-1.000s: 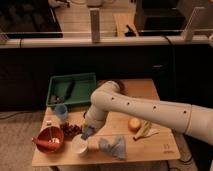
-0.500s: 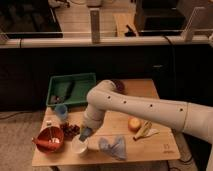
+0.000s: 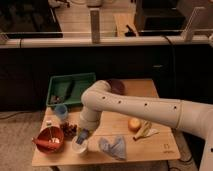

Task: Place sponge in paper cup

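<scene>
Light wooden tabletop point(image 3: 150, 145), gripper point(image 3: 83, 136) now slightly further left, over small white paper cup point(image 3: 79, 147), maybe carrying bluish sponge point(image 3: 84, 133), grip cannot be told.

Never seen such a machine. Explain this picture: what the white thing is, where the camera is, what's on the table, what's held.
The white jointed tube is a robot arm, reaching in from the right. Its grasping tip, the end effector, hangs just above a white paper cup at the front left of the wooden table. There is one picture, looking down on it; the camera's mounting is unknown. Also there: a green tray, a blue cup, a red bowl, a crumpled blue cloth, a round orange fruit and a banana. Something bluish shows at the tip, perhaps the sponge; I cannot confirm it is held.
</scene>
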You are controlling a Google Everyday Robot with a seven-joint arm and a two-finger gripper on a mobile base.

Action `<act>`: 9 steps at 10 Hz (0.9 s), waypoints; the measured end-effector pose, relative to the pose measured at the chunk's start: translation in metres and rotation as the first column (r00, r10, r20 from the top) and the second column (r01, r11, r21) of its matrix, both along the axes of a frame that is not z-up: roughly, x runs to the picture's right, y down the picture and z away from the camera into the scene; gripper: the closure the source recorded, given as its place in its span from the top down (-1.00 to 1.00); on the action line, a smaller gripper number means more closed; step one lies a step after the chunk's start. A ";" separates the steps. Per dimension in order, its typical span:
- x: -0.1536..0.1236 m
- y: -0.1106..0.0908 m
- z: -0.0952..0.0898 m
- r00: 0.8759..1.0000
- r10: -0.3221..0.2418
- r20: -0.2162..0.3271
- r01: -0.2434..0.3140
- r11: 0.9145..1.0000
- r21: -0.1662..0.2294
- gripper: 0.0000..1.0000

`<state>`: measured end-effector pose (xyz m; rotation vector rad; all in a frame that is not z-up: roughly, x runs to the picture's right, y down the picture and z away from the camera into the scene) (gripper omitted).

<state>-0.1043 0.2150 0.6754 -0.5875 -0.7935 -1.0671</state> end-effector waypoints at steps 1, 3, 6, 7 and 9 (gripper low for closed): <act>-0.002 0.003 0.000 1.000 -0.013 0.003 0.013 1.000 -0.002 -0.92; -0.006 0.007 0.000 0.999 -0.032 0.008 0.032 0.999 -0.006 -0.92; -0.007 0.011 0.001 0.998 -0.056 0.016 0.057 0.998 -0.009 -0.92; -0.007 0.013 0.001 0.998 -0.062 0.019 0.062 0.998 -0.010 -0.92; -0.008 0.015 0.002 0.997 -0.074 0.023 0.074 0.997 -0.011 -0.92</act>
